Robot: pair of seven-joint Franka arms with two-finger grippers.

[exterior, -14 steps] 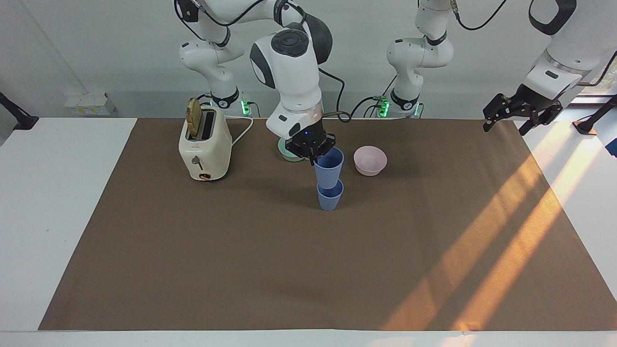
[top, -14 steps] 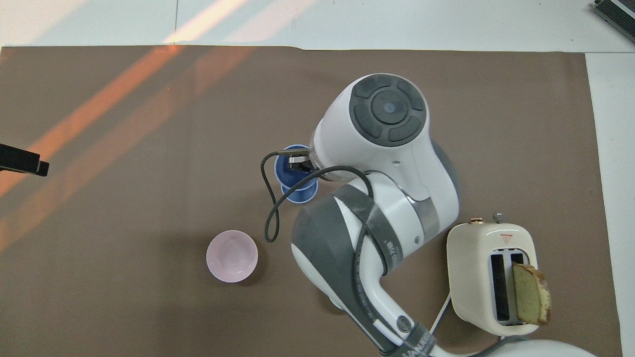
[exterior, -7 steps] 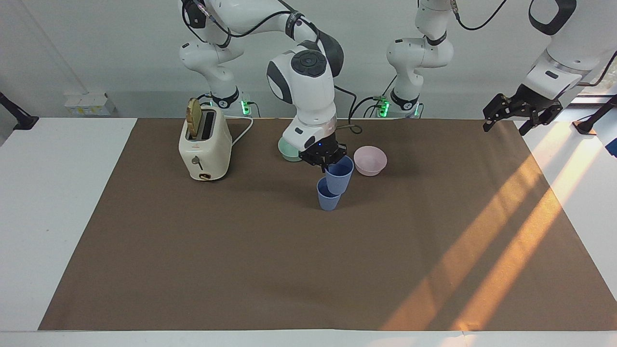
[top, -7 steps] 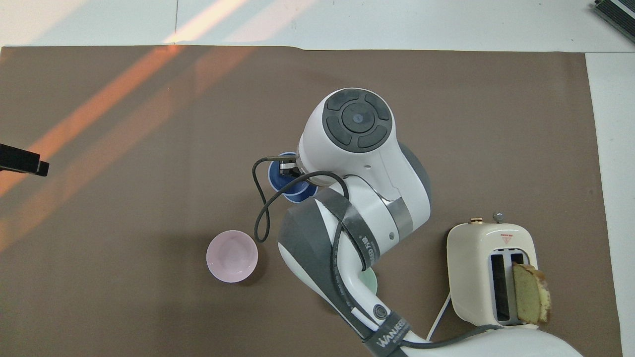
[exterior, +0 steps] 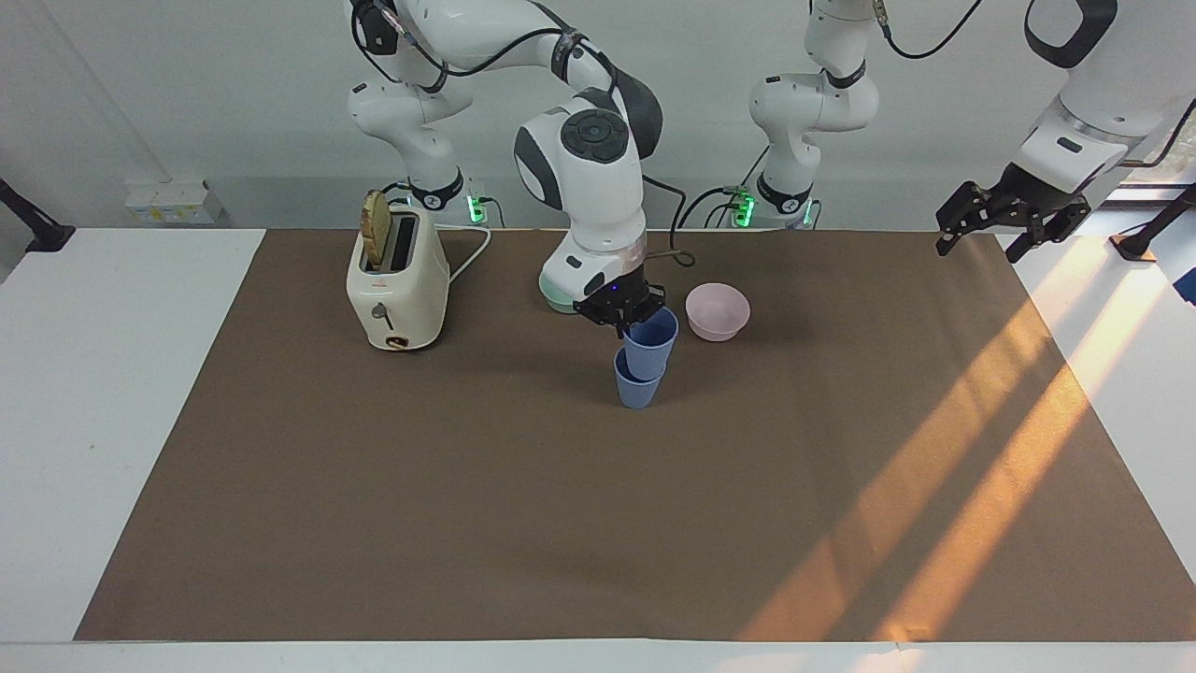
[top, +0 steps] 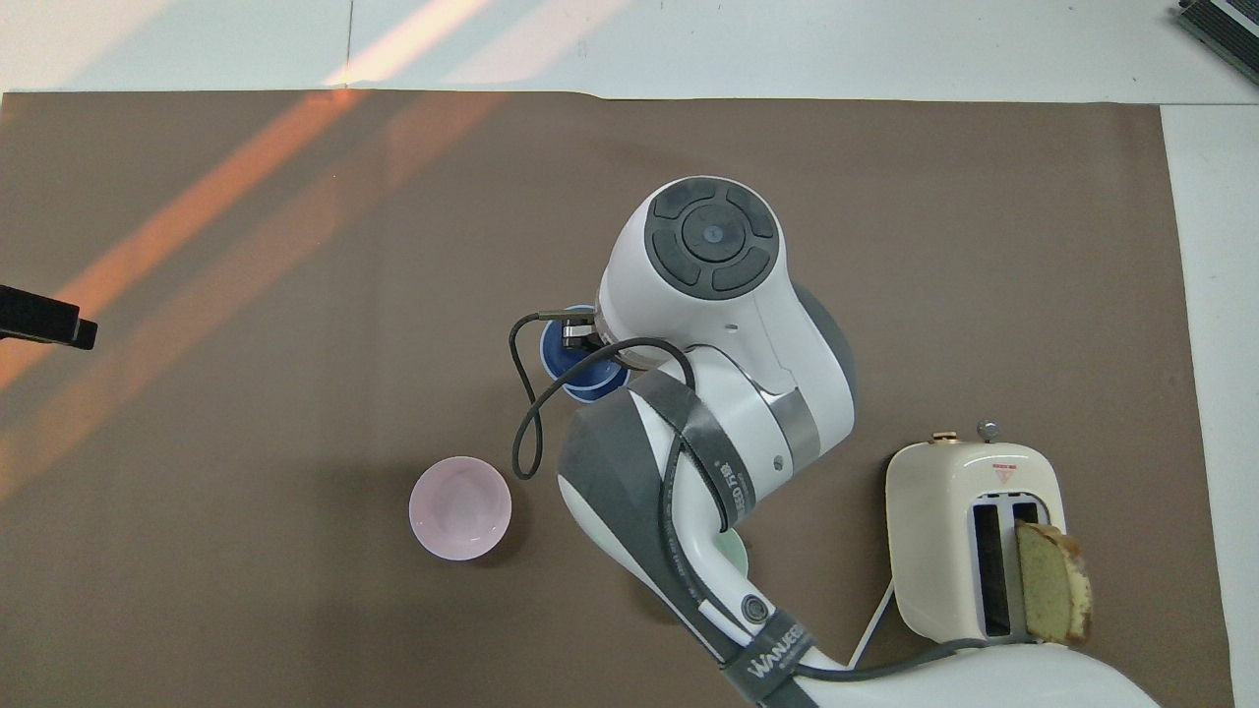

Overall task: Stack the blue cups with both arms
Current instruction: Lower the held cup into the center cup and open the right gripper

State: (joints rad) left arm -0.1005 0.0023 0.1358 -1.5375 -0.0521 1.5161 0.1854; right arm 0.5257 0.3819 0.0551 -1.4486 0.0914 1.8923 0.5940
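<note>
Held cup [exterior: 650, 341] lowered, straightened into standing cup [exterior: 637, 388].

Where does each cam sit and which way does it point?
Facing view: high across the table, looking at the robots; both bases and arms show, right gripper shut on the upper blue cup over the lower blue cup, left gripper raised, waiting.
Overhead view: above the robots' end, looking steeply down; the right arm's wrist and a tip of the left gripper show.
Shared: cups, pink bowl, toaster, half a turn apart.
</note>
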